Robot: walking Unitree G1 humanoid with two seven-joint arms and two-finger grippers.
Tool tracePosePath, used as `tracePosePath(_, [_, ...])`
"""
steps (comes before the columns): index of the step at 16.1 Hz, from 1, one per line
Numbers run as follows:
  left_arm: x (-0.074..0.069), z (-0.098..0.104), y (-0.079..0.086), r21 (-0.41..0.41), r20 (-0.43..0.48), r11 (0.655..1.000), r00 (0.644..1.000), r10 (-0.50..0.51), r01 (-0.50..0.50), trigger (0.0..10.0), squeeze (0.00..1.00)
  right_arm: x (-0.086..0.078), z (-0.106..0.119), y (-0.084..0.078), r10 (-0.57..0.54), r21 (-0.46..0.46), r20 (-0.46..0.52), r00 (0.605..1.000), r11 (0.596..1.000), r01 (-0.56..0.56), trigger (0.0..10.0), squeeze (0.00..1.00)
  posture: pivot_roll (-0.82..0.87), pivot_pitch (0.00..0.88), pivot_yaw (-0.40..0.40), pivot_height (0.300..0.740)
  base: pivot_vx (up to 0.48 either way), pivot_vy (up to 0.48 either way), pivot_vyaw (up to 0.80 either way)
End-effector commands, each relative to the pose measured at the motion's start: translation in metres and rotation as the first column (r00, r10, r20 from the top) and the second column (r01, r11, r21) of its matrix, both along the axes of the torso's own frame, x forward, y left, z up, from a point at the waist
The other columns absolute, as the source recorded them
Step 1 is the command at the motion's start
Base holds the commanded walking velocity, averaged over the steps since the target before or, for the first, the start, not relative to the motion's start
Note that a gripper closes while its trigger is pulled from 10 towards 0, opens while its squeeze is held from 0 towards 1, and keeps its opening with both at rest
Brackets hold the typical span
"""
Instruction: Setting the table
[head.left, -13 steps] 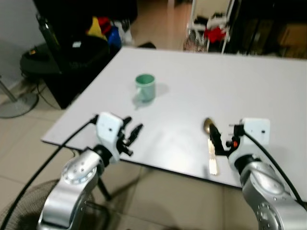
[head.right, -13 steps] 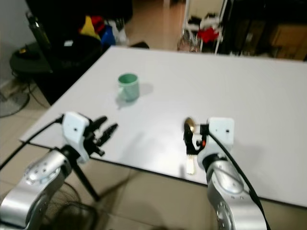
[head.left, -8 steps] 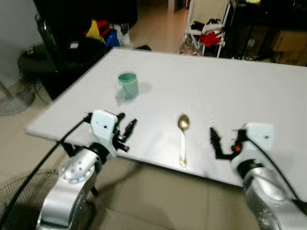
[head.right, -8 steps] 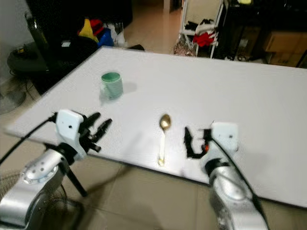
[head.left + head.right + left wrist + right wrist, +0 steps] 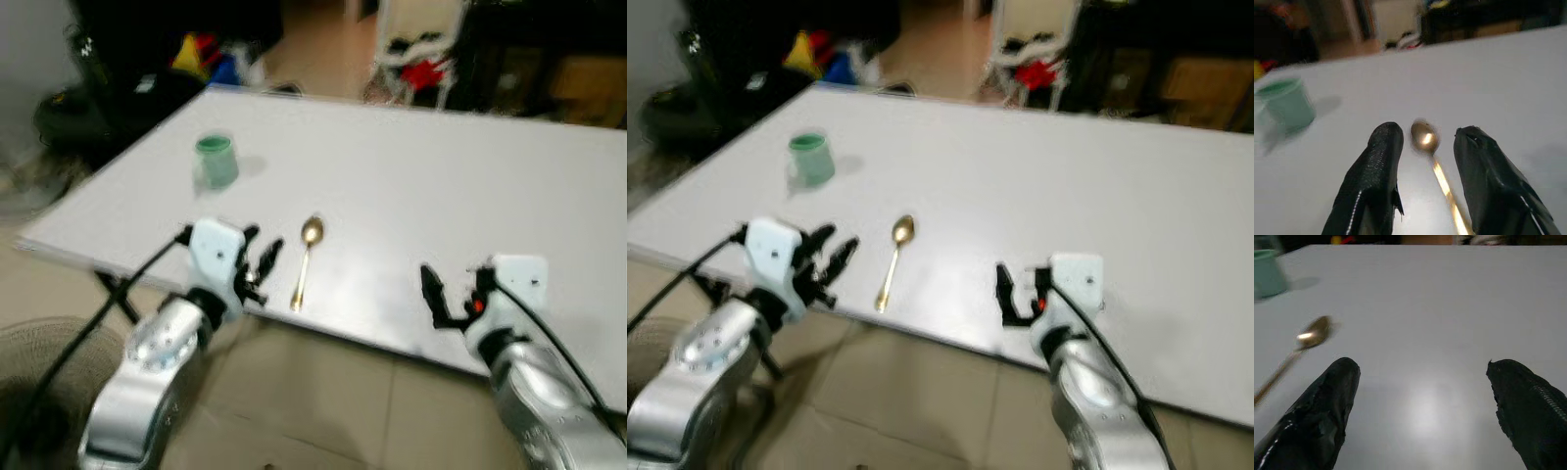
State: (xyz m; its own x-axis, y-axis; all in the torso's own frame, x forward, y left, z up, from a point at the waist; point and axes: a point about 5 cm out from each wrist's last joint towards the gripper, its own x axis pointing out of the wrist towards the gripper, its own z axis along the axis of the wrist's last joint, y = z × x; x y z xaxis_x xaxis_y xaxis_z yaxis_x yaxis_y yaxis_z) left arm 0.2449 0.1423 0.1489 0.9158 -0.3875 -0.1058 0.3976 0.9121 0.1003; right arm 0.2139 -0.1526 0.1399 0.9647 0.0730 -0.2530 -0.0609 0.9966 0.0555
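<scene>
Gold-coloured spoon (image 5: 304, 258) is lying on the white bench (image 5: 470, 206) near its front edge; bowl end is pointing away from me, handle is running back toward the edge, tilting slightly to my left; so its long axis is going roughly front-to-back. My left tool (image 5: 261, 264) is hovering just beside the handle, on its left, fingers spread and holding nothing; in my left wrist view the spoon (image 5: 1436, 164) is showing between the two black fingers (image 5: 1374, 181), not yet touched. My right tool (image 5: 438, 297) is sitting well apart to the right of the spoon, also spread wide and gripping nothing; its wrist view is catching the spoon (image 5: 1295, 355) off to one side. Judging from this, my left arm is the nearer one; a short sideways reach across the handle is looking like the next move, closing crosswise on it. Green mug (image 5: 216, 161) is standing upright further back and to the left, apart from the spoon. Counting: one spoon; one mug; two tools.
</scene>
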Motion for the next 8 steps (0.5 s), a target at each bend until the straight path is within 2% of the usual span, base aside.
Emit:
tracePosePath(1, [0.0019,0.0003,0.0023,0.011,0.0,1.0,1.0,0.016,-0.016,10.0,0.0,0.0023,0.004,0.0048,0.029,0.016,0.024,0.999,0.999,-0.03,10.0,1.0,0.04,0.0,0.091,0.74,0.0,0.0,0.8])
tracePosePath(8, [0.0078,0.0035,0.0029,0.027,0.019,1.0,1.0,0.013,-0.014,10.0,0.0,0.0012,0.0056,0.0048,0.027,0.04,0.033,0.999,0.999,-0.028,10.0,1.0,0.02,0.0,0.108,0.74,0.0,0.0,0.8])
